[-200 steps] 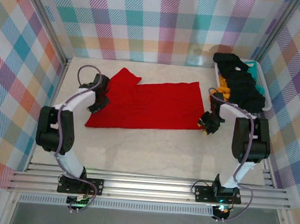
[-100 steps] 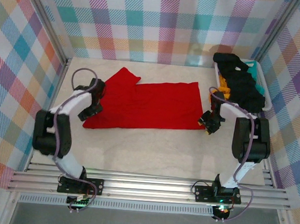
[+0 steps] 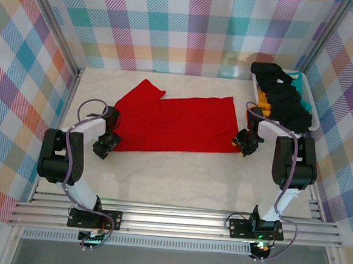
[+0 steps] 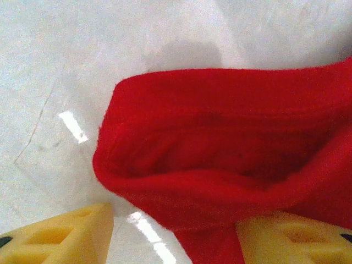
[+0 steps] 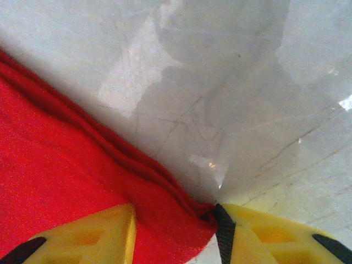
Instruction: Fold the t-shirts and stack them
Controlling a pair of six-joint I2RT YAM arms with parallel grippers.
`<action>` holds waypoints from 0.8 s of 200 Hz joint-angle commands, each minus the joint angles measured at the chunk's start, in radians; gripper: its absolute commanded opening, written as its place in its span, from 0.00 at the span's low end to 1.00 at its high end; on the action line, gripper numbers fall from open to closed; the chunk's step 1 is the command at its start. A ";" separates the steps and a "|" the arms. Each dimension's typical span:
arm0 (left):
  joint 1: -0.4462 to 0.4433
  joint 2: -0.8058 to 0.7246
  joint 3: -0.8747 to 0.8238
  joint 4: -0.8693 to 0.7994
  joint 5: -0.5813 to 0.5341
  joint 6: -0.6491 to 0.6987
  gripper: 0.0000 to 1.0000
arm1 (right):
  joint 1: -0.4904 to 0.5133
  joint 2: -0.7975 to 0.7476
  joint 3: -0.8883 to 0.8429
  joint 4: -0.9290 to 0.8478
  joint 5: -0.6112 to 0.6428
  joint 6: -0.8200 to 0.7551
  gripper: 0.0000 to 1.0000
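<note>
A bright red t-shirt (image 3: 177, 123) lies spread flat across the middle of the table, with a sleeve pointing to the far left. My left gripper (image 3: 104, 144) sits at its near left corner. In the left wrist view my left gripper (image 4: 175, 217) is open, its yellow fingers wide apart, and a folded lip of red cloth (image 4: 220, 137) reaches in by the right finger. My right gripper (image 3: 243, 143) sits at the near right corner. My right gripper (image 5: 174, 220) is also open, its jaws partly apart astride the red corner (image 5: 55, 154), which bunches against the right finger's black pad.
A white-and-teal basket (image 3: 316, 123) stands at the back right, heaped with black shirts (image 3: 283, 97) and an orange-yellow one (image 3: 263, 103). Plaid walls close in the table on three sides. Bare tabletop runs between the red shirt and the arm bases.
My left gripper has slid towards the near edge along the shirt's left side to its near left corner. The right gripper has barely shifted.
</note>
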 commanded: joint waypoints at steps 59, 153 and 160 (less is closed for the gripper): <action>0.010 -0.012 -0.015 0.080 0.010 -0.017 0.00 | 0.009 -0.009 -0.043 0.019 0.064 0.062 0.00; -0.023 -0.345 -0.292 -0.041 0.000 -0.145 0.40 | 0.028 -0.314 -0.362 -0.066 0.083 0.155 0.13; -0.022 -0.362 -0.283 -0.067 -0.016 -0.149 0.51 | 0.030 -0.337 -0.350 -0.085 0.107 0.149 0.23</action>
